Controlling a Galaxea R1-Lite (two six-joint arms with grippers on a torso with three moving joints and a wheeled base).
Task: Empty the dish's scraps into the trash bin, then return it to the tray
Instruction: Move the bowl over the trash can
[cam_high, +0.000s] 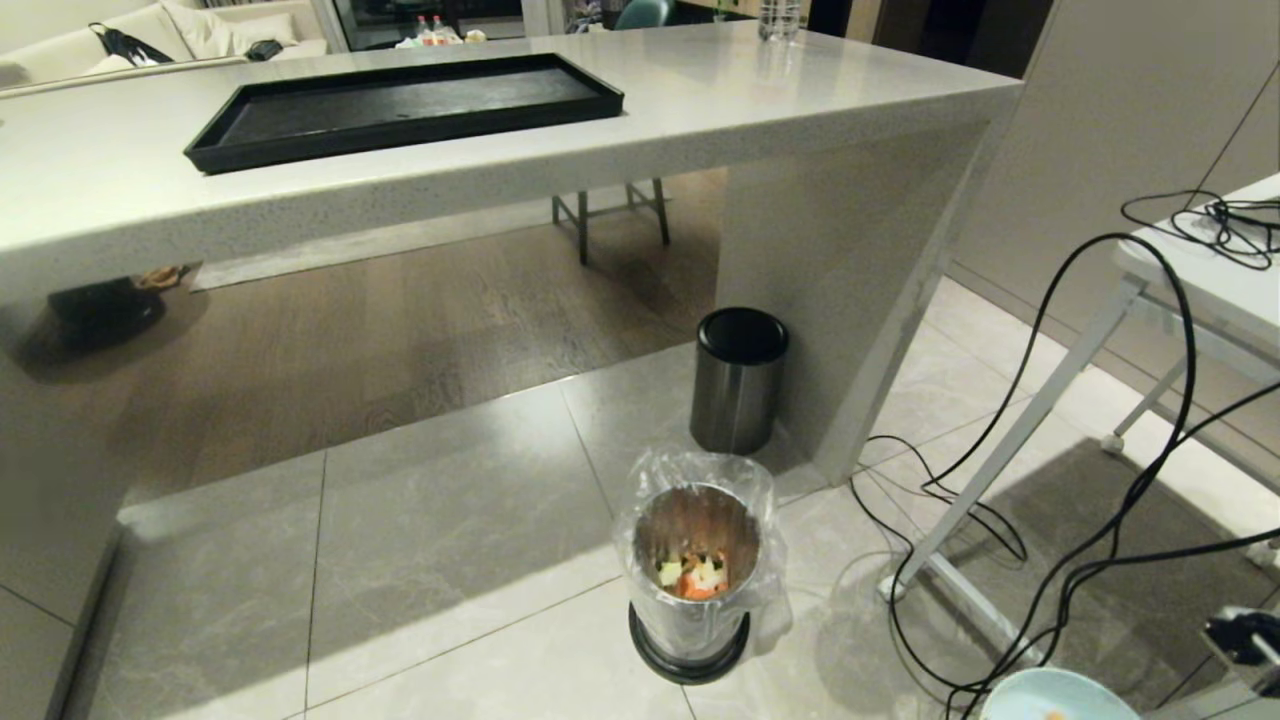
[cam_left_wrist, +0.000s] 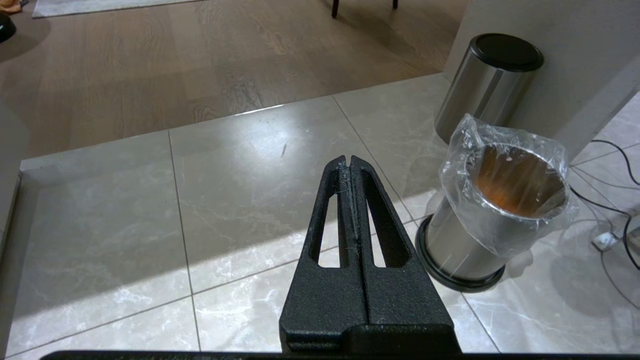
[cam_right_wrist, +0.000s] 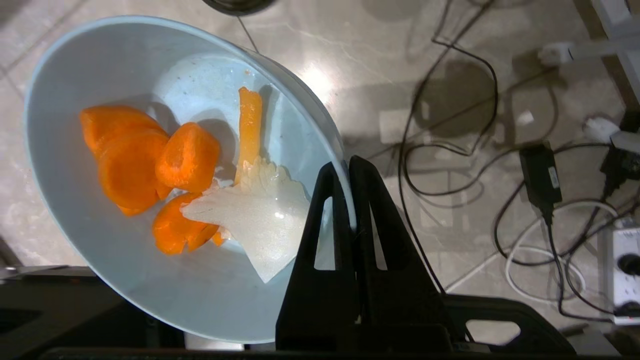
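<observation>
So the right pincer is clamped on the rim of the pale-blue dish, carrot scraps still inside, held low by the floor just right of the bagged trash bin, not over it yet. Left pincer hangs clenched on nothing. The black tray sits empty up on the surface, ready for the return.

The dish is pale blue, its scraps bright orange with one translucent whitish piece. At upper left of the head view lies the black tray. The trash bin is silvery metal (clear crinkled liner, brownish inside).
</observation>
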